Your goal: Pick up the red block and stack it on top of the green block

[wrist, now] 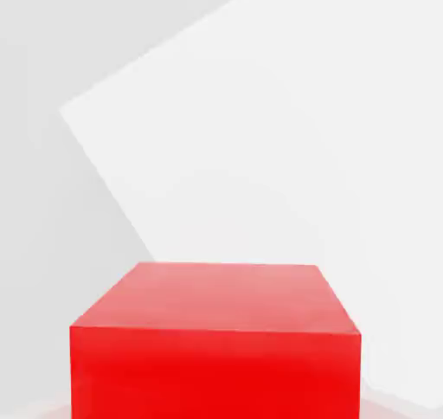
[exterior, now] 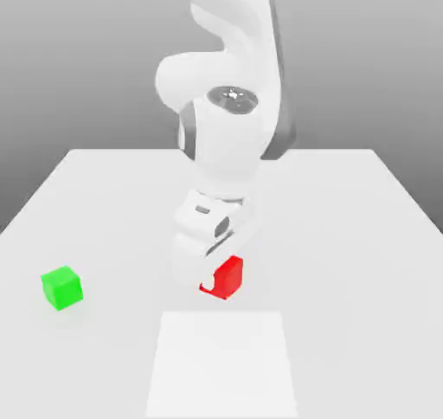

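The red block (exterior: 228, 276) is held in my gripper above the middle of the white table, a little toward its front edge. My gripper (exterior: 214, 280) is around the block, and its white body covers the block's side toward the exterior view's left. In the hand view the red block (wrist: 215, 344) looms very close, showing its top face and one side. The green block (exterior: 61, 287) stands alone on the table, far off toward the exterior view's left and well apart from the gripper.
A paler square patch (exterior: 223, 361) marks the table (exterior: 346, 201) just in front of the red block; the same patch (wrist: 285, 149) lies beyond the block in the hand view. The arm's bulky white links rise behind the gripper.
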